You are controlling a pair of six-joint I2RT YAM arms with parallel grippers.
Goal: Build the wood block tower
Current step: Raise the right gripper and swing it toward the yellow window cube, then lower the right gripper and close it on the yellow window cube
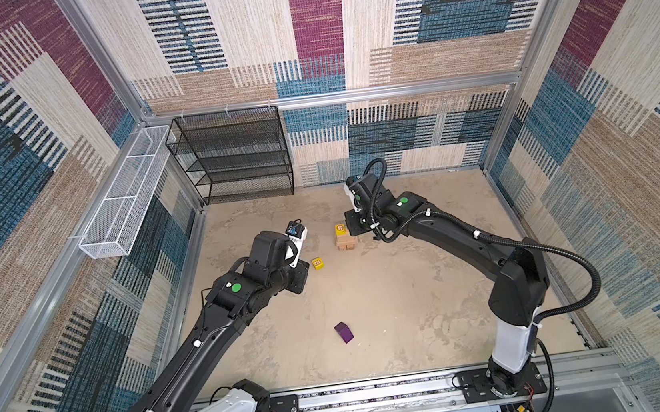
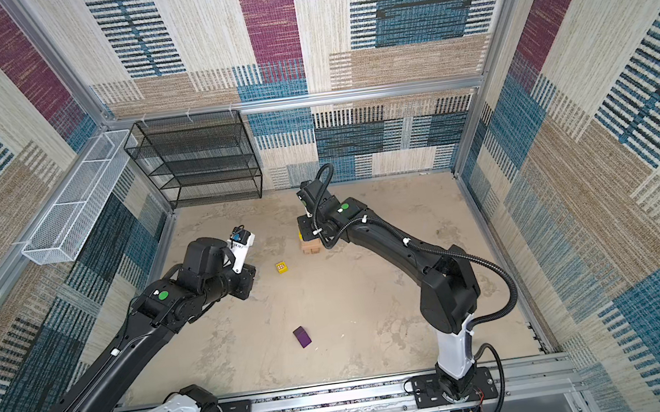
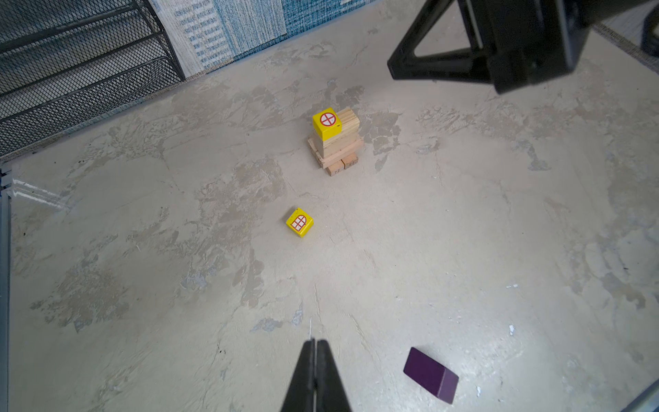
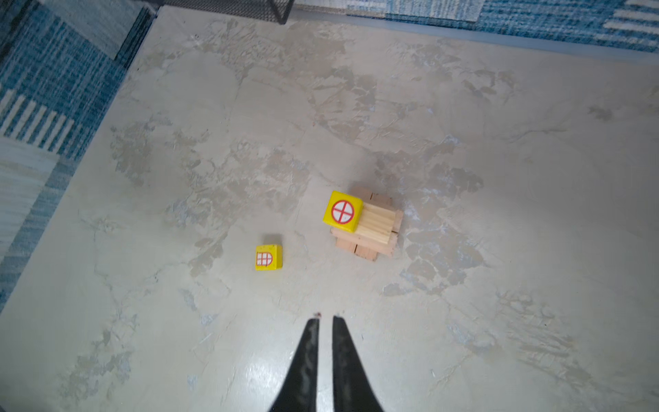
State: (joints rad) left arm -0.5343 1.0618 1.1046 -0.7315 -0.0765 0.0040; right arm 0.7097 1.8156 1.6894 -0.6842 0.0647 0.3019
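The tower carries one yellow cube. The second cube and purple block lie loose nearer. Both empty, the left gripper is pressed together and the right gripper slightly parted.

In a top view the right arm's wrist covers most of the yellow cube atop the wood block tower. At the tower's base, the lowest bricks carry end marks too small to read in the left wrist view.
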